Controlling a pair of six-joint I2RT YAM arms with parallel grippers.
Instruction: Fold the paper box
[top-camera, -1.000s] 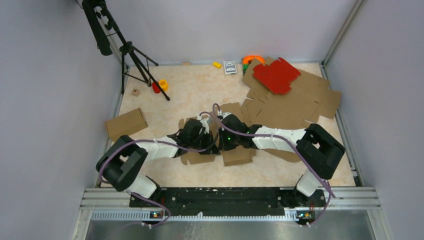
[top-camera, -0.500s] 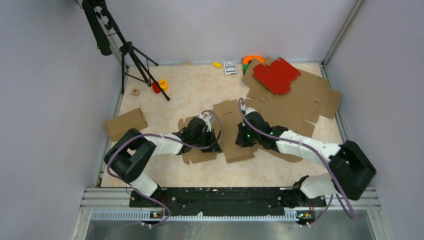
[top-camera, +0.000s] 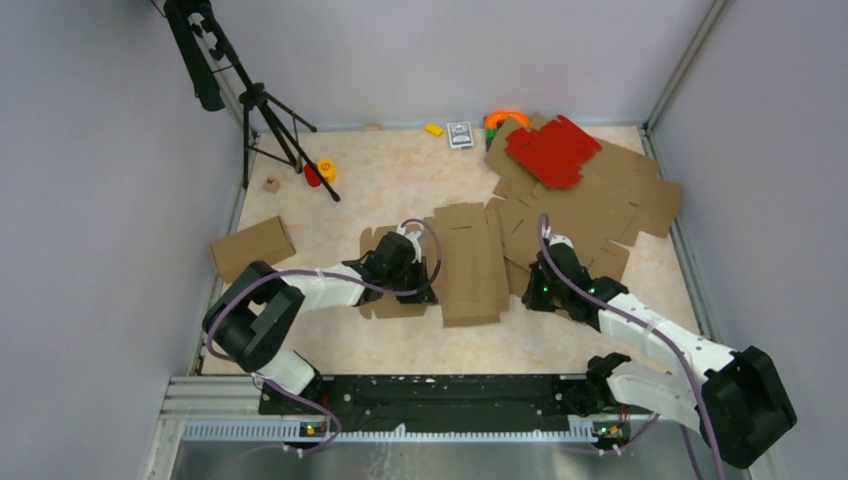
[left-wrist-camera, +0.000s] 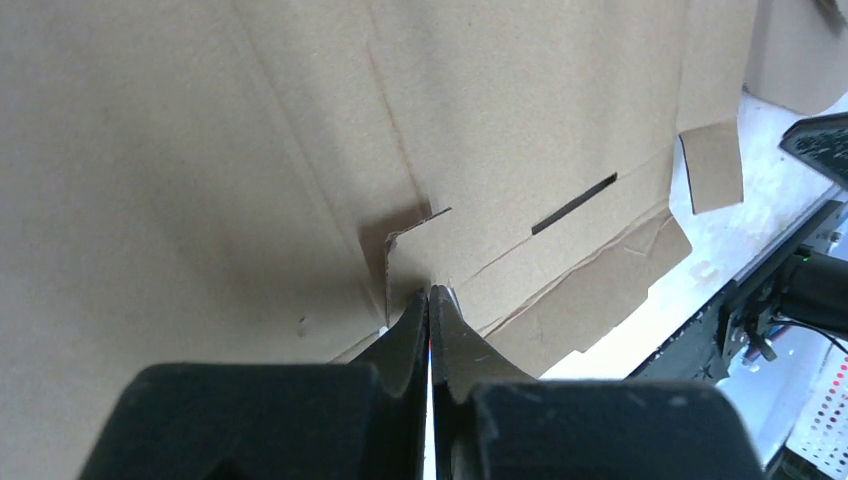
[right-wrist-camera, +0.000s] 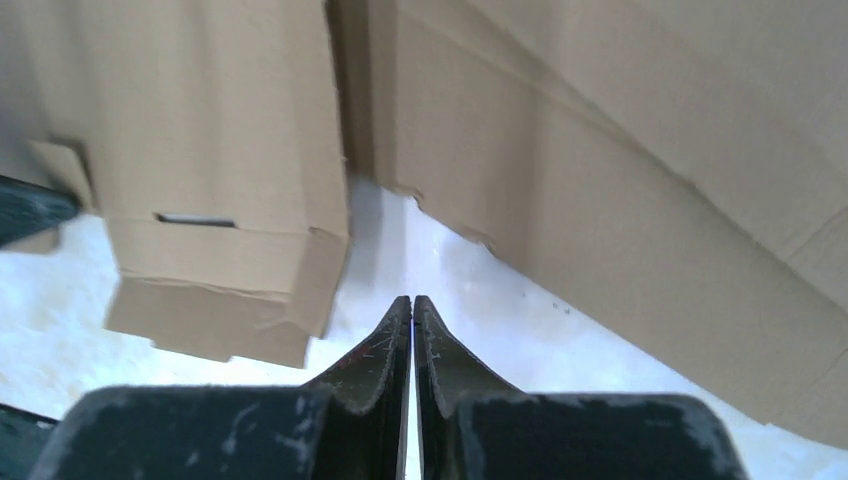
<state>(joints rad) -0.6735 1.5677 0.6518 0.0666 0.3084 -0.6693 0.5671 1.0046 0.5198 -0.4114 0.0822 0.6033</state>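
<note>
The paper box (top-camera: 468, 262), plain brown cardboard with slots, lies partly folded at the table's middle. My left gripper (top-camera: 424, 284) is shut, its tips pressed against the box's left side beside a small torn flap (left-wrist-camera: 405, 235). In the left wrist view the box (left-wrist-camera: 300, 120) fills the frame above the shut gripper (left-wrist-camera: 430, 290). My right gripper (top-camera: 530, 296) is shut and empty, just right of the box and apart from it. In the right wrist view the shut gripper (right-wrist-camera: 412, 299) hovers over bare table, with the box's end (right-wrist-camera: 220, 150) at the left.
A stack of flat brown die-cut sheets (top-camera: 600, 205) lies at the back right with a red sheet (top-camera: 552, 150) on top; its edge shows in the right wrist view (right-wrist-camera: 640, 220). A folded brown box (top-camera: 252, 246) sits left. A tripod (top-camera: 262, 105) and small toys (top-camera: 322, 172) stand at the back.
My right arm has drawn back from the box to the right and low. The box's long top panel is uncovered. My left gripper has stayed at the box's left side.
</note>
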